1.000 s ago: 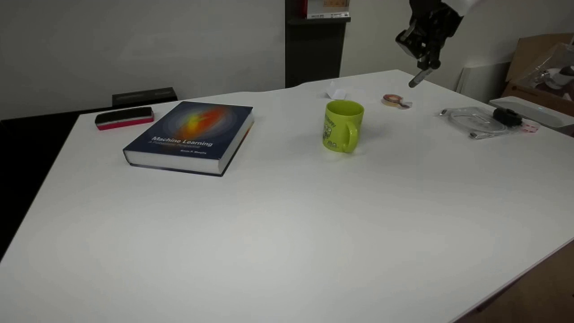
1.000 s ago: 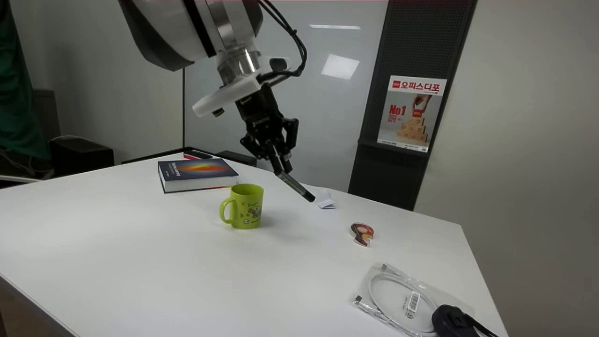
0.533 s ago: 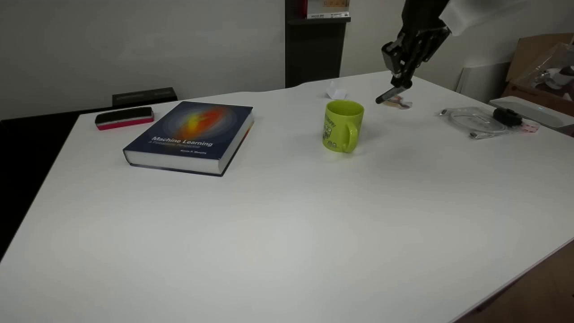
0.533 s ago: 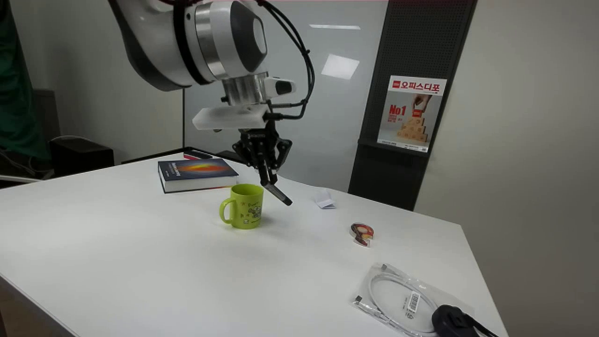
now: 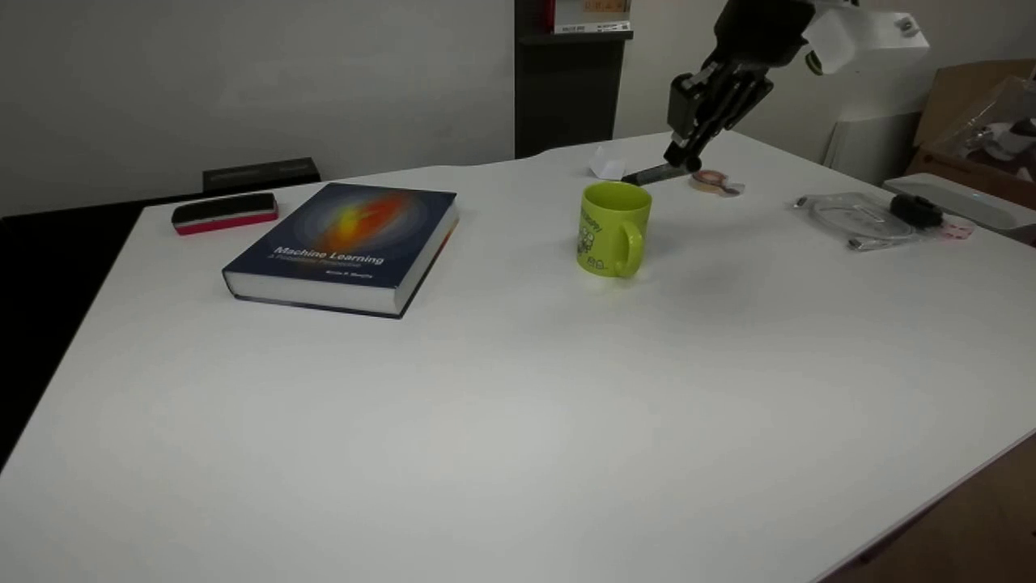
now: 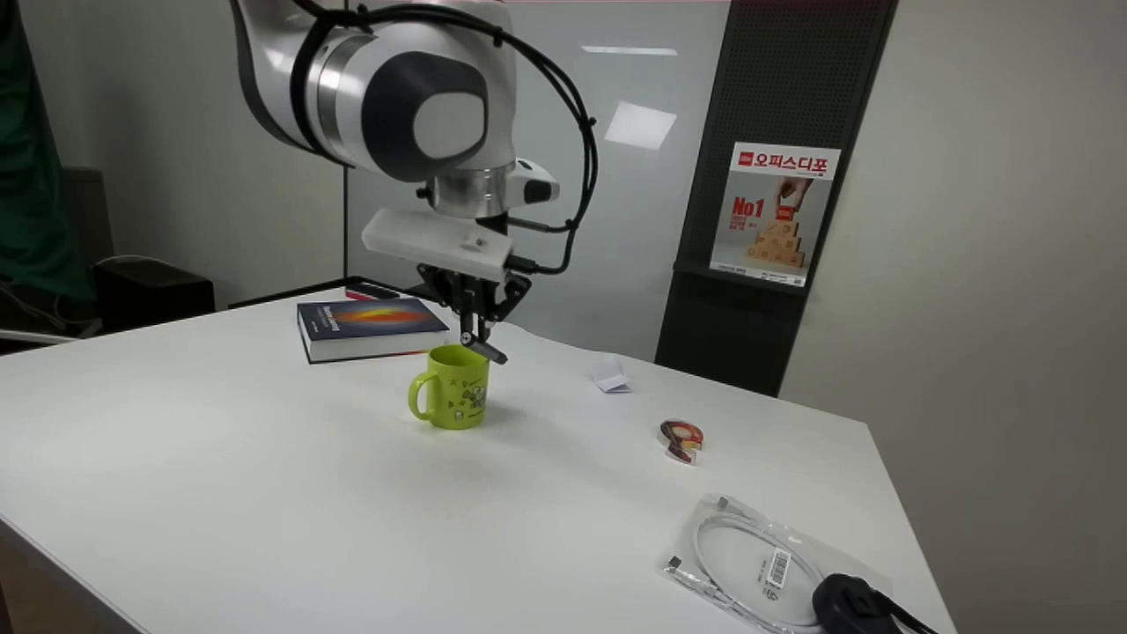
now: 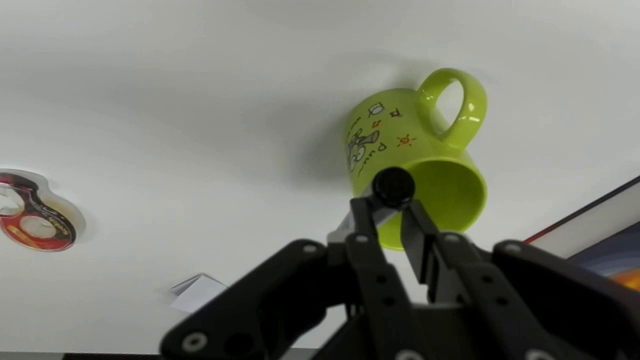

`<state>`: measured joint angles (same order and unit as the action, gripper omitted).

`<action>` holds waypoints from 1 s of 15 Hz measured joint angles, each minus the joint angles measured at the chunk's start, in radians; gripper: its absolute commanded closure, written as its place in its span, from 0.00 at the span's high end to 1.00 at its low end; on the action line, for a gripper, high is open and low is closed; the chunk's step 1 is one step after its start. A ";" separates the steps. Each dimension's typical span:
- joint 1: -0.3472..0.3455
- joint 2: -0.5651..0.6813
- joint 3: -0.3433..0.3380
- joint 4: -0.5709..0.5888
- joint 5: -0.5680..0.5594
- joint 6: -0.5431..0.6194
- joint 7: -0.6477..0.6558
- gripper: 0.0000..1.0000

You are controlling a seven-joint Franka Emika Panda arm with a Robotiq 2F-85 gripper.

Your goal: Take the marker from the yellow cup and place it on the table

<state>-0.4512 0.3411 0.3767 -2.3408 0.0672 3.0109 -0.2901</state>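
My gripper (image 5: 682, 160) is shut on the marker (image 5: 650, 174), a dark grey stick with black ends, close to one end. The marker slants sideways from the fingertips at rim height of the yellow cup (image 5: 600, 235). In the wrist view the marker's black end (image 7: 394, 187) overlaps the cup's mouth, between the fingertips (image 7: 388, 207). The cup (image 6: 460, 392) stands upright on the white table (image 6: 308, 493). The marker's far end (image 6: 498, 357) reaches past the rim, outside the cup. I cannot tell whether the marker or the fingers touch the cup.
A thick book (image 5: 340, 247) lies beside the cup, with a red-and-black eraser (image 5: 225, 214) behind it. A tape dispenser (image 6: 681, 440), folded paper (image 6: 610, 375), and a bagged cable (image 6: 757, 555) with a black device (image 6: 850, 603) are also on the table.
The gripper has moved down and toward the cup, carrying the marker, which now lies flatter. The cup has shifted slightly. The gripper stays shut on the marker.
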 measured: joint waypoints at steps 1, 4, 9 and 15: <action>-0.053 0.007 0.048 0.003 0.034 -0.002 -0.050 0.05; -0.178 0.021 0.142 0.014 0.098 -0.017 -0.164 0.05; -0.282 0.022 0.186 0.020 0.134 -0.050 -0.252 0.05; -0.213 0.023 0.070 0.015 0.127 -0.091 -0.284 0.05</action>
<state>-0.6637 0.3636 0.4467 -2.3262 0.1943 2.9199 -0.5736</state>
